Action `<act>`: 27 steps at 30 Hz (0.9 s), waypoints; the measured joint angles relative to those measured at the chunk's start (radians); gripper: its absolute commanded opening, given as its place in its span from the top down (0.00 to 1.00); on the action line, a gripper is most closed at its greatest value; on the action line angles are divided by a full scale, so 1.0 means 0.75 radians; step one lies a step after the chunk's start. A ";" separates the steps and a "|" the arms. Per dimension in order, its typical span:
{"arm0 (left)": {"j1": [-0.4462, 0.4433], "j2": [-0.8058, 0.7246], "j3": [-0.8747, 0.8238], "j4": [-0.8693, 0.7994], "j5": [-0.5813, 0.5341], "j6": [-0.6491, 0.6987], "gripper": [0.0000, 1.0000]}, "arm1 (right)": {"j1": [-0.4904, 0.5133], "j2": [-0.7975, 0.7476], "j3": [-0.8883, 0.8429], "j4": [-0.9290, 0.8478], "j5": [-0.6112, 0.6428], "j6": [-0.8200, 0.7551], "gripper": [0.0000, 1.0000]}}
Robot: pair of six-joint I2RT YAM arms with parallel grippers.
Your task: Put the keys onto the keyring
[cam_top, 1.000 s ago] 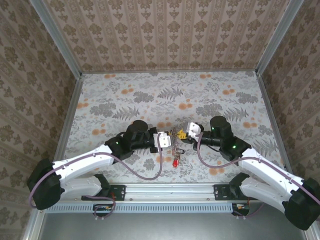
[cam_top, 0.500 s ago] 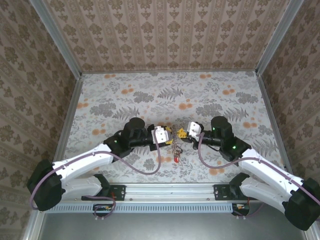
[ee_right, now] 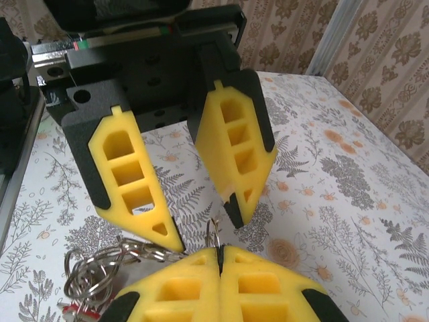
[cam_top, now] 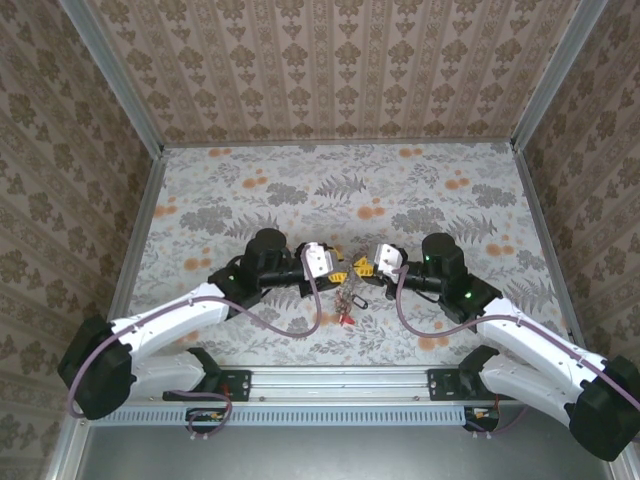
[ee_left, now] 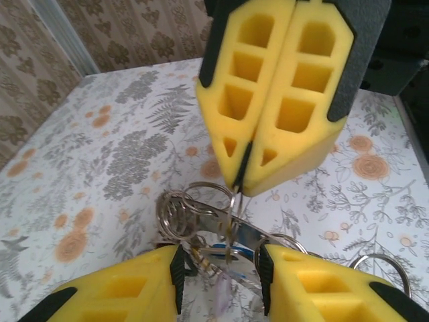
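The keys (cam_top: 348, 298) hang as a bunch of metal blades and wire rings, with a red tag (cam_top: 345, 318) lowest. My right gripper (cam_top: 362, 267) (ee_right: 220, 258) is shut on a thin metal keyring (ee_right: 213, 231) that carries the bunch. In the left wrist view that keyring (ee_left: 232, 201) drops from the shut yellow fingers (ee_left: 281, 114) above. My left gripper (cam_top: 336, 268) (ee_left: 220, 272) is open, one finger on each side of the keys (ee_left: 268, 235). A blue key head (ee_left: 221, 251) shows among them. The left gripper's open fingers (ee_right: 134, 181) face my right wrist camera.
The flowered table top (cam_top: 400, 190) stretches behind the grippers. Patterned walls with metal corner posts (cam_top: 120, 80) close in three sides. A metal rail (cam_top: 340, 380) runs along the near edge between the arm bases.
My left gripper has opened wider beside the right gripper. The bunch with the red tag has shifted slightly up and left. The right gripper has held still.
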 measured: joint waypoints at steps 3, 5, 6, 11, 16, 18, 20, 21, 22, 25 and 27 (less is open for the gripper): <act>0.000 0.020 0.005 -0.001 0.021 -0.001 0.65 | 0.000 0.000 0.000 0.000 0.000 -0.001 1.00; 0.000 0.029 0.008 0.002 0.025 -0.003 0.66 | 0.000 0.000 0.000 0.000 0.000 -0.001 1.00; 0.000 0.031 0.009 0.002 0.025 -0.004 0.66 | 0.000 0.000 0.000 0.000 0.000 -0.001 1.00; 0.000 0.045 0.018 0.019 0.024 -0.009 0.73 | 0.000 0.000 0.000 0.011 -0.001 -0.002 1.00; 0.000 0.071 0.030 0.030 0.021 -0.017 0.74 | 0.000 0.001 0.000 0.010 0.002 -0.010 1.00; 0.004 0.074 0.030 0.030 0.014 -0.020 0.72 | -0.003 0.001 0.001 -0.012 0.015 -0.013 1.00; 0.017 0.074 0.030 0.031 0.012 -0.024 0.71 | -0.016 -0.002 0.003 -0.056 0.047 -0.015 0.95; 0.025 0.074 0.027 0.032 0.009 -0.028 0.71 | -0.028 -0.007 0.006 -0.089 0.081 -0.008 0.90; 0.035 0.074 0.024 0.035 0.008 -0.031 0.70 | -0.044 -0.012 0.014 -0.126 0.125 0.010 0.84; 0.060 0.074 0.006 0.036 0.009 -0.034 0.69 | -0.103 -0.037 0.064 -0.241 0.309 0.138 0.77; 0.067 0.074 -0.003 0.026 0.010 -0.028 0.69 | -0.140 -0.047 0.128 -0.332 0.456 0.283 0.73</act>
